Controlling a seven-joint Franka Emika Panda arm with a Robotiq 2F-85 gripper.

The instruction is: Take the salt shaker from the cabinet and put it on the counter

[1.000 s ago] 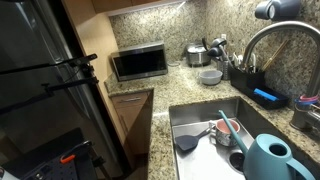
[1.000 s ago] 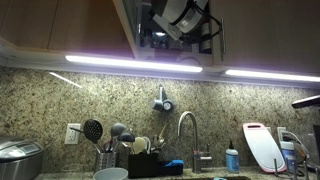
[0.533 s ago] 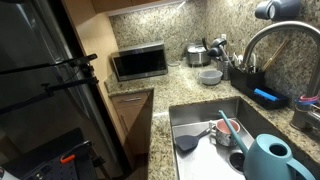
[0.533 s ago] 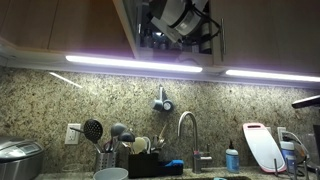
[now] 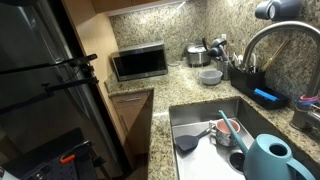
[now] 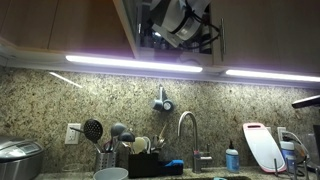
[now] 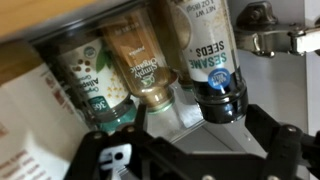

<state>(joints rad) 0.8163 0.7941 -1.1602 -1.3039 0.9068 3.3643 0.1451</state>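
3 spice jars (image 7: 140, 65) (salt unclear) stand just beyond the spread pincer (image 7: 195, 135).

We see the arm (image 6: 178, 18) in an exterior view as a rounded white shell with black sections around it, glossy where the light catches it. Dark cables or brackets hang beside it, too dim for us to sort out. In the wrist view our gripper (image 7: 190, 145) is matt black, built of angular, linked pieces with blurred edges. A small white marking (image 7: 118, 156) sits on its left part; we cannot read it.
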